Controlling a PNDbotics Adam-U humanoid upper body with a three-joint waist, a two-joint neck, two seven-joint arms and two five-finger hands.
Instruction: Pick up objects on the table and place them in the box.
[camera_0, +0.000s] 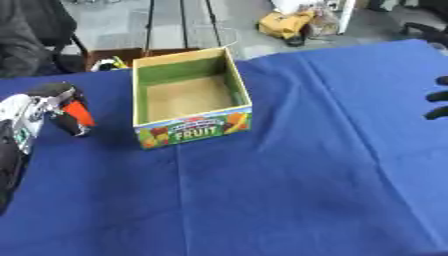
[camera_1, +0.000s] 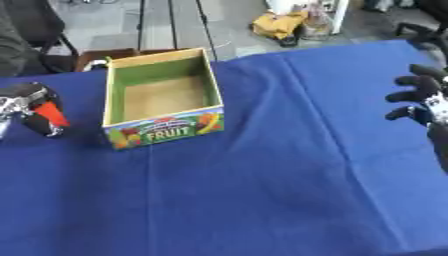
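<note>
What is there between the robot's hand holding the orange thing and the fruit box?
Nothing but bare blue tablecloth. In the left eye view, the left hand, curled round an orange object, sits just left of the box, with only cloth in between.

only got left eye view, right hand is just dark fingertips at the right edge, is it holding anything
observer: no. The right eye view shows the right hand down to the wrist, with nothing in it.
operator: fingers curled or open
observer: spread and relaxed, pointing toward the box but well apart from it, over the blue cloth.
operator: ok, left hand has the orange-red thing, taking that to the box
</note>
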